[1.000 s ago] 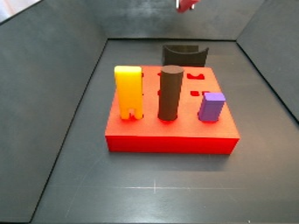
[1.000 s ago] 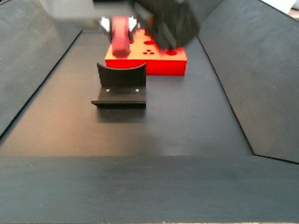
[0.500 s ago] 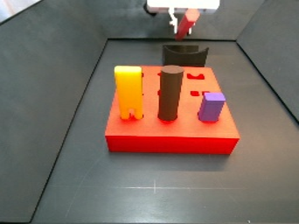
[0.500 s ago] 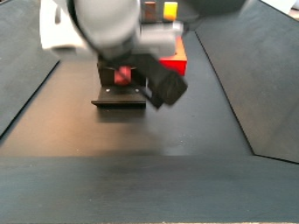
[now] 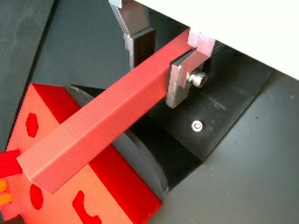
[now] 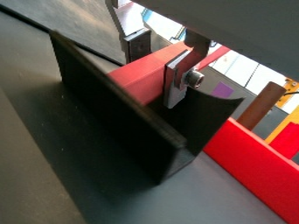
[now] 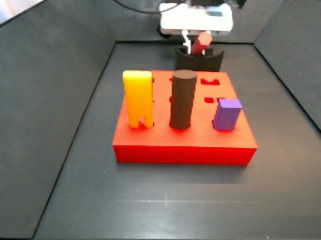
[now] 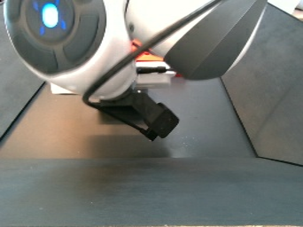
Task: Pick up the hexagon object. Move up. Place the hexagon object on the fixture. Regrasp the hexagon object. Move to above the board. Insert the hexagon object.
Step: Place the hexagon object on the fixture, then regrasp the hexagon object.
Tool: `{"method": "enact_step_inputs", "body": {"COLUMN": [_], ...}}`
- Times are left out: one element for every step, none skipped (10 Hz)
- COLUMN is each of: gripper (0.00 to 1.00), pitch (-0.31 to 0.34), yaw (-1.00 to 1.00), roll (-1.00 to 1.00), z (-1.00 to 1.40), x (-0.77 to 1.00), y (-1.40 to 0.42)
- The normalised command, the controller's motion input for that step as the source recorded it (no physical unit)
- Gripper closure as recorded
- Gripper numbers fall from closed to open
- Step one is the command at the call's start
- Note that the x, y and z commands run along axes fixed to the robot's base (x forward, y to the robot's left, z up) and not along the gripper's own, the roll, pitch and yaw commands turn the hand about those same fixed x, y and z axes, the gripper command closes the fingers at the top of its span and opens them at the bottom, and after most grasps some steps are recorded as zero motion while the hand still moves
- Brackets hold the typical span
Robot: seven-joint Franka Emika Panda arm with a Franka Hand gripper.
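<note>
Gripper (image 5: pixel 162 54) is now low, right over the fixture (image 5: pixel 208 122) at the far end of the floor; in a side view its white body (image 7: pixel 198 19) sits just above the dark block (image 7: pixel 200 58). 1 s ago only a red tip showed at the top edge of that view; 0.5 s ago the gripper was still clearly above the fixture w/ a gap. That gap is gone now.

Fingers (image 5: pixel 184 75) are clamped on the hexagon object (image 5: pixel 105 122): silver plates press both sides of the red bar near one end, in both wrist views. Bar (image 6: pixel 149 74) lies tilted, its long free end reaching out over the fixture's wall twd the board (image 5: pixel 82 197). In a wrist view the bar sits at the top of the fixture (image 6: pixel 135 122), by the curved notch; whether it actually touches the notch, can't tell. In a side view only a short bit of red (image 7: pixel 202 40) shows under the gripper.

Other side view changed most: arm (image 8: pixel 130 44) now fills the upper half of the picture, hiding board and most of the fixture, which were both visible 1 s ago. Only a dark wrist part (image 8: pixel 144 113) and a red sliver (image 8: pixel 158 78) show.

Board (image 7: pixel 186 127) unmoved vs earlier: yellow-orange peg (image 7: pixel 137 97), dark brown cylinder (image 7: pixel 183 99), purple peg (image 7: pixel 227 113) all upright, same spots.
</note>
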Motion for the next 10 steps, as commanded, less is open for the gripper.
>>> {"method": "enact_step_inputs", "body": {"gripper": [1.00,1.00,0.00,0.00,0.00,0.00,0.00,0.00,0.00,0.00], "pitch": [0.004,-0.009,0.000,0.042,0.045,0.050,0.053,0.056,0.057,0.060], "yaw": [-0.09,-0.08,0.00,-0.02,-0.01,-0.01,-0.01,-0.01,-0.02,-0.02], "roll": [-0.13,-0.12,0.00,-0.05,-0.03,-0.01,0.02,0.04,0.05,0.06], "z": [-0.67,-0.65,0.00,1.00,1.00,1.00,1.00,1.00,0.87,0.70], "x": [0.11,0.09,0.00,0.00,-0.01,-0.02,-0.02,-0.03,-0.04,-0.04], "y": [0.15,0.16,0.00,0.00,0.01,0.01,0.00,0.00,0.00,0.00]}}
